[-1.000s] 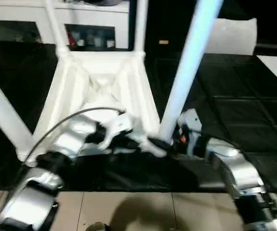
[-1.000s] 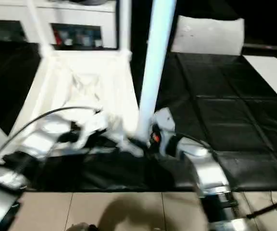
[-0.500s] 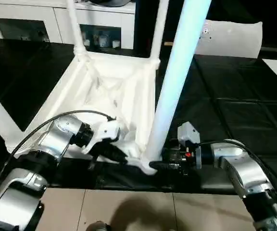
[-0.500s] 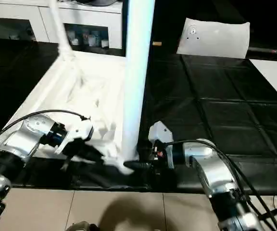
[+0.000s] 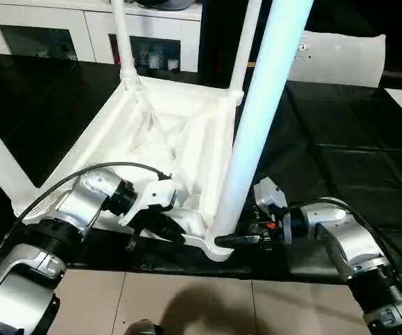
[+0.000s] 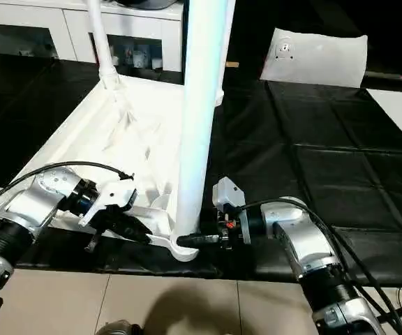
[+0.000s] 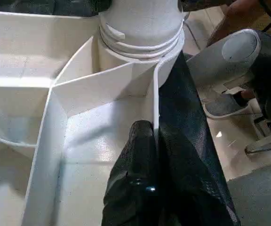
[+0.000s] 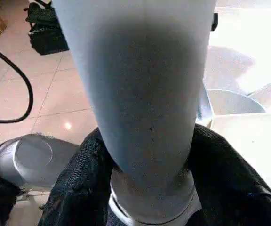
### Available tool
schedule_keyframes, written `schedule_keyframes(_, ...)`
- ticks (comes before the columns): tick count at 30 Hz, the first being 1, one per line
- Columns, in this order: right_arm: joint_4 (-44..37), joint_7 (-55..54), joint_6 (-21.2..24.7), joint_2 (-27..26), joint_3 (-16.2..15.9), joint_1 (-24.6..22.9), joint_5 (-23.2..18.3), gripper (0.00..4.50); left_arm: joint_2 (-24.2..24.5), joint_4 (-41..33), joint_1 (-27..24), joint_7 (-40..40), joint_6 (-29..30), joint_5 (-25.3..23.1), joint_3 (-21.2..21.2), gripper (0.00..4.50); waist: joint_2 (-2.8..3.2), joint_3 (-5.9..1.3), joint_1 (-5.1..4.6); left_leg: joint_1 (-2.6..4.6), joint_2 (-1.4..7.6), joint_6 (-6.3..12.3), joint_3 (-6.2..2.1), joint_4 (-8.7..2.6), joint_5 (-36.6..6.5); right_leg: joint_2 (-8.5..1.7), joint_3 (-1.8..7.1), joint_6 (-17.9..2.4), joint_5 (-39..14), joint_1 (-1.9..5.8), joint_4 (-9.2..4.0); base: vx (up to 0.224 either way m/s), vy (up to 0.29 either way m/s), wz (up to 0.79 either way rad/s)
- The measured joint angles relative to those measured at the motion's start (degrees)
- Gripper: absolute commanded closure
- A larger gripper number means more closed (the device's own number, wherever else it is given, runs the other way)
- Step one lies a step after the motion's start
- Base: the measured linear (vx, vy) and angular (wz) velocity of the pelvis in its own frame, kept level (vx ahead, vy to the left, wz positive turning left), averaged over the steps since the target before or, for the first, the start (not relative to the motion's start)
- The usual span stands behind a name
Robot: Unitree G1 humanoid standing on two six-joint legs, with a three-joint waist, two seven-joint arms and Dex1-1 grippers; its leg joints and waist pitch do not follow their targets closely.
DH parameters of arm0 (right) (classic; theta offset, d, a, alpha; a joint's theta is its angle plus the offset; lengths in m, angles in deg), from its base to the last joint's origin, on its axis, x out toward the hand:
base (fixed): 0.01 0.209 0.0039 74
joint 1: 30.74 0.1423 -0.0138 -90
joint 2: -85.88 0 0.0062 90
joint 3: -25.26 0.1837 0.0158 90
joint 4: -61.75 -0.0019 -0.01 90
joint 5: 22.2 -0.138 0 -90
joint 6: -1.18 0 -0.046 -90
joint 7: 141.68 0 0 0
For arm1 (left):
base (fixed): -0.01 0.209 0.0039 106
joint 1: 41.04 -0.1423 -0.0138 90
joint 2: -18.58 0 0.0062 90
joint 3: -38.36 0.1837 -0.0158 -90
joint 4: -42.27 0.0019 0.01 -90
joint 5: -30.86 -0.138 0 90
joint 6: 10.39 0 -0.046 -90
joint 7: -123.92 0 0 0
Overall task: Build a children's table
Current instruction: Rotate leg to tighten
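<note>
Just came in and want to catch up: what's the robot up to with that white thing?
It is putting together a children's table, which lies upside down on the black mat. The left gripper is shut on the top's near rim wall beside the corner socket. The right gripper has a finger on each side of the base of the nearest leg, which stands in that socket.

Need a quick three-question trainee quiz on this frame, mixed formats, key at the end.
1. True or false: the tabletop lies underside up on the black mat.
2. The right gripper's jaws sit either side of: A) the near leg's base, B) a plastic bag, C) a cable.
3. What does the left gripper pinch?

Key: 1 true; 2 A; 3 the tabletop's rim, beside the near leg's socket.
</note>
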Motion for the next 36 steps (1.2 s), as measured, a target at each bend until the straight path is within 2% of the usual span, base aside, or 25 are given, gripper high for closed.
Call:
schedule_keyframes(3,-1.9,-1.3,2.1,-0.1,0.4,-1.0,-0.3,2.49,-0.8,-0.1,-0.1,0.1,1.3,-0.1,-0.9,4.50,-0.01,-0.01,0.09,0.02,0.00,0.00,0.00,0.03,0.0,0.00,0.00,0.0,0.0,0.01,0.05,0.000,0.000,0.00)
schedule_keyframes(6,-3.3,-7.0,4.5,-2.3,2.8,-3.1,-0.2,2.49,-2.2,0.2,-0.2,4.3,3.5,-1.0,-2.1,4.50,-0.03,-0.02,0.06,0.18,0.00,-0.05,0.00,0.10,0.0,-0.01,0.06,0.0,0.0,0.08,0.20,0.000,0.000,0.00)
schedule_keyframes(9,-3.0,-19.0,6.4,-6.4,6.8,-4.1,1.7,2.49,-5.8,2.2,0.2,13.5,7.0,-2.5,-4.7,4.50,-0.06,0.00,-0.94,0.61,-0.02,-0.17,0.01,0.13,0.1,-0.01,0.19,0.0,0.0,0.30,0.30,0.000,0.000,0.00)
schedule_keyframes(11,-2.9,-28.3,7.8,-9.6,9.8,-4.1,3.3,2.49,-9.6,3.4,0.9,20.3,10.5,-2.7,-6.1,4.50,-0.11,0.03,-2.38,0.67,-0.07,-0.20,0.00,0.13,0.1,-0.06,0.21,0.4,-0.3,0.24,0.20,0.000,0.000,0.00)
schedule_keyframes(13,-2.7,-35.7,8.6,-11.9,11.9,-3.8,5.0,2.50,-13.2,3.9,1.5,25.9,13.8,-3.0,-6.8,4.50,-0.08,0.02,-3.54,0.69,-0.07,-0.20,-0.02,0.12,0.1,-0.07,0.19,0.4,-0.3,0.18,-0.01,0.000,0.000,0.00)
schedule_keyframes(16,-0.7,-47.4,9.8,-17.0,13.9,-1.2,8.2,2.51,-17.1,6.3,3.4,34.0,16.9,-3.8,-8.5,4.50,0.07,-0.03,-4.67,0.70,-0.09,-0.20,-0.03,0.06,0.1,-0.05,0.20,0.4,-0.2,0.08,0.02,0.000,0.000,0.00)
schedule_keyframes(21,0.6,-57.8,10.2,-21.2,14.6,1.1,11.3,2.52,-19.8,6.5,4.0,39.9,18.5,-4.8,-9.6,4.50,0.14,-0.07,-4.92,0.67,-0.13,-0.19,-0.04,-0.22,0.1,-0.02,0.20,0.1,0.3,0.03,-0.16,0.000,0.000,0.00)
schedule_keyframes(24,0.7,-58.3,9.4,-21.4,14.6,1.3,11.7,2.52,-20.0,6.2,4.0,40.2,18.7,-4.8,-9.9,4.50,0.27,-0.15,-4.66,0.66,-0.14,-0.18,-0.04,-0.57,0.1,0.00,0.12,0.0,0.4,0.03,-0.43,0.000,0.000,0.00)
schedule_keyframes(25,0.7,-58.3,9.3,-21.4,14.6,1.3,11.7,1.97,-20.0,6.1,4.0,40.2,18.7,-4.9,-9.9,4.50,0.28,-0.15,-4.60,0.67,-0.14,-0.18,-0.04,-0.62,0.1,0.01,0.10,0.1,0.4,0.03,-0.46,0.000,0.000,0.00)
schedule_keyframes(26,0.6,-58.3,8.9,-21.4,14.6,1.0,11.7,1.84,-20.0,6.0,4.0,40.1,18.7,-4.9,-9.8,4.50,0.28,-0.15,-4.51,0.67,-0.13,-0.18,-0.04,-0.68,0.1,0.02,0.08,0.1,0.4,0.03,-0.50,0.000,0.000,0.00)
schedule_keyframes(28,0.0,-57.3,8.2,-21.3,14.5,0.3,11.7,1.84,-19.7,5.7,4.0,39.4,18.7,-4.9,-9.7,4.50,0.29,-0.14,-4.42,0.65,-0.13,-0.18,-0.04,-0.74,0.1,0.02,0.07,0.1,0.4,0.00,-0.54,0.000,0.000,0.00)
schedule_keyframes(30,-0.9,-54.7,7.2,-19.9,13.8,-0.8,11.6,1.47,-18.8,4.4,3.3,37.8,18.4,-4.9,-9.3,4.50,0.30,-0.13,-4.41,0.61,-0.13,-0.18,-0.04,-0.78,0.1,0.03,0.07,0.1,0.4,-0.02,-0.61,0.000,0.000,0.00)
schedule_keyframes(32,-1.9,-50.3,6.4,-18.1,13.1,-1.9,10.8,1.34,-17.6,3.5,2.7,35.5,17.5,-4.9,-9.0,4.50,0.30,-0.12,-4.34,0.60,-0.13,-0.17,-0.04,-0.81,0.1,0.03,0.06,0.1,0.4,-0.04,-0.63,0.000,0.000,0.00)
schedule_keyframes(35,-2.3,-45.0,6.1,-15.6,11.8,-2.3,9.3,1.15,-15.3,3.5,2.2,32.0,14.5,-4.9,-8.5,4.50,0.34,-0.09,-4.49,0.60,-0.10,-0.17,-0.04,-0.80,0.1,0.06,0.06,0.1,0.4,-0.06,-0.60,0.000,0.000,0.00)
schedule_keyframes(36,-2.5,-42.3,5.8,-13.9,10.9,-2.3,9.0,0.93,-14.2,3.5,1.8,30.1,12.6,-4.8,-8.2,4.50,0.35,-0.08,-4.57,0.59,-0.10,-0.17,-0.04,-0.80,0.1,0.06,0.07,0.1,0.4,-0.08,-0.60,0.000,0.000,0.00)
